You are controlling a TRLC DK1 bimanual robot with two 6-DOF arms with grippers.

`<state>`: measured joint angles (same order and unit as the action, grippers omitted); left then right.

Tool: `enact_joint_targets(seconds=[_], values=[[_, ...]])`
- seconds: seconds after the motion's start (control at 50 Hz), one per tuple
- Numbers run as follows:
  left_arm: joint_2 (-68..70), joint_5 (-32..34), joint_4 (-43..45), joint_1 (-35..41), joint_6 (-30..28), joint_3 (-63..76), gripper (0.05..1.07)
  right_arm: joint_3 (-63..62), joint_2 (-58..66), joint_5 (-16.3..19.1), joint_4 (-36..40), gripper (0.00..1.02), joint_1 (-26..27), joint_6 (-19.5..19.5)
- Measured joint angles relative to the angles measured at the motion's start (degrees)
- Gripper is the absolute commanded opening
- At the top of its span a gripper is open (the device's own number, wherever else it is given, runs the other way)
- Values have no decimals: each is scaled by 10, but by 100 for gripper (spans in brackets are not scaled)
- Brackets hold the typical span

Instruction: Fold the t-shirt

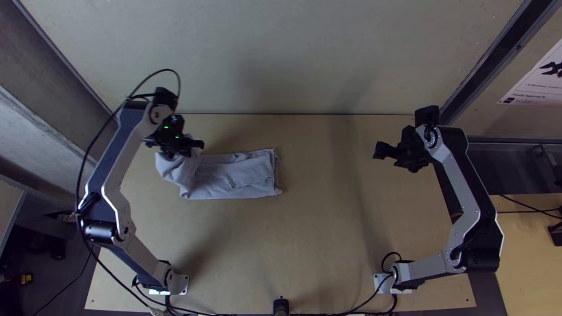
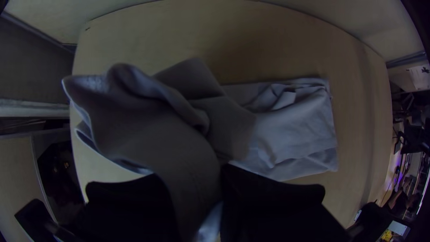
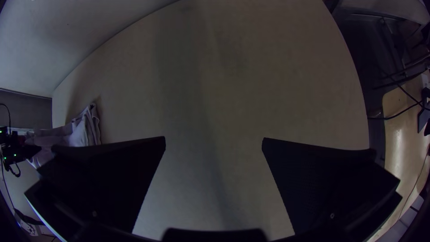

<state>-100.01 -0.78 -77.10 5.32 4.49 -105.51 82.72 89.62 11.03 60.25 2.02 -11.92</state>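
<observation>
Light wooden desk, plain surface, backed by a pale grey panel; a printed sheet is fixed to the side panel at the right. Dark cables run along the left arm and across the near edge.

The grey T-shirt lies on the left half of the desk, toward the far side. Condition: folded into a narrow, layered band, creased on top, its right end lying on the wood. Its left end is bunched and partly raised.

Left end effector: clenched on the left portion of the garment. In the left wrist view, a thick run of cloth passes between the fingers, with loose folds spreading beyond them.

Right end effector: released and empty, fingers wide apart, above the right side of the desk, well apart from the T-shirt.
</observation>
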Motion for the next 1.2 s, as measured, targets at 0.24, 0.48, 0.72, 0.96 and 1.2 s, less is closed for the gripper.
enact_joint_targets(seconds=[0.24,0.48,0.72,0.96,1.2], values=[[-82,-17,-16,93,70,-60,8,-36,-23,9,-12,99,26,9],[-163,-30,-26,172,111,-119,8,-73,-48,12,-18,99,38,15],[-226,-30,-31,218,124,-175,48,-121,-79,15,-30,99,49,17],[-311,-29,-22,263,130,-243,103,-179,-99,17,-52,99,49,18],[-324,70,80,293,188,-257,103,-231,-126,17,-72,99,45,17]])
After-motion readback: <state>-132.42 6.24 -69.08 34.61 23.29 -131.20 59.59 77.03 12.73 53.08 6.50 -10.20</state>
